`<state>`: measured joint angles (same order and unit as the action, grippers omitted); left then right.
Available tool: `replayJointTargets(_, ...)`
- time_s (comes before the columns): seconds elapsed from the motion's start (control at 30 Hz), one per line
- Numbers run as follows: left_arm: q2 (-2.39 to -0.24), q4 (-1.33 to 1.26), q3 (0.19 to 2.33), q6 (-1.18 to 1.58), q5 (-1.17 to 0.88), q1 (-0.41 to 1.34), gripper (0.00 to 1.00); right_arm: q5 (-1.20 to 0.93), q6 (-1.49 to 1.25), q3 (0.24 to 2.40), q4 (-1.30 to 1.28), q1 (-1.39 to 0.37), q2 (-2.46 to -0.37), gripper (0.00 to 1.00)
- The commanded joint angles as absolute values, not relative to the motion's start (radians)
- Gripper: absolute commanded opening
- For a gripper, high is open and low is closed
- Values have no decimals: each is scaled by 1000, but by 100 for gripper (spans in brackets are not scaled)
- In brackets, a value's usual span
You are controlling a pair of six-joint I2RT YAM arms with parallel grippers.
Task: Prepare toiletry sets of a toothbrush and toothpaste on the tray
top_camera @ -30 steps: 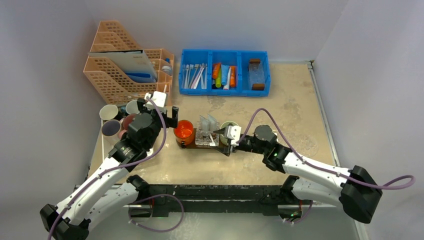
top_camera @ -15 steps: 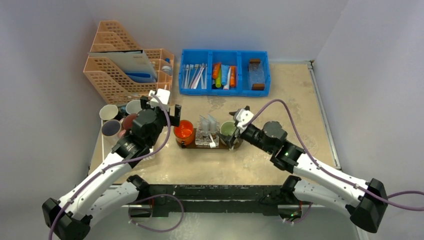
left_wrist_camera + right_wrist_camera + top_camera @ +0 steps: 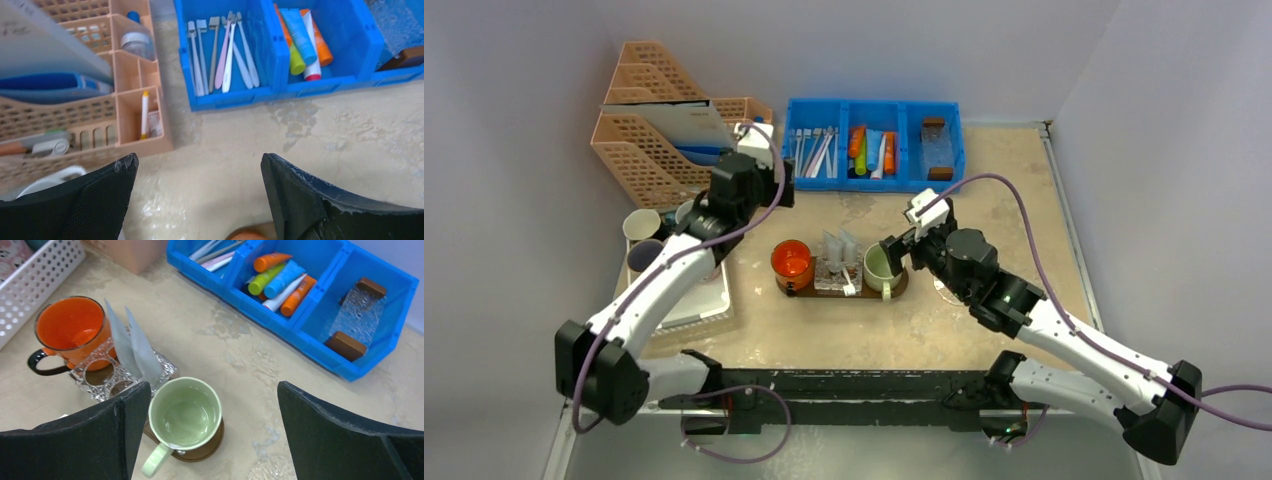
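Gaping empty, left claw point(image 3: 196, 165) and right claw point(image 3: 212, 390) hover; tray point(image 3: 205, 452) holds two pale tubes point(image 3: 132, 342).

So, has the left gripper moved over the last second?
Yes. The left gripper has moved up the top view, away from the orange ceramic mug it was beside, toward the blue plastic bin's toothbrush compartment.

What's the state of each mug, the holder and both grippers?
green mug: upright, empty, on tray
orange mug: upright, empty, on tray
holder: on tray, two tubes standing in it
left gripper: open, empty
right gripper: open, empty, above green mug
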<state>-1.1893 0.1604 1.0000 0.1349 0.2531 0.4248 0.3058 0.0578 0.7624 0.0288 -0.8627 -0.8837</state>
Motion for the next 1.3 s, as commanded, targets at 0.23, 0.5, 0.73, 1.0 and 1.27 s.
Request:
replayJointTargets(0.23, -1585, 311, 1429, 232, 91, 349, 88, 422, 62, 794, 3, -862, -894, 99)
replayJointTargets(0.5, -1844, 393, 1691, 239, 52, 329, 83, 413, 87, 807, -44, -861, -883, 99)
replayJointTargets(0.73, -2026, 392, 1838, 225, 49, 327, 71, 424, 71, 824, -124, -861, -869, 99)
replayJointTargets(1.0, -2217, 417, 2029, 193, 77, 327, 53, 428, 70, 841, -149, -862, -896, 99)
replayJointTargets(1.27, -2330, 415, 2123, 130, 136, 327, 45, 434, 75, 854, -152, -861, -926, 99)
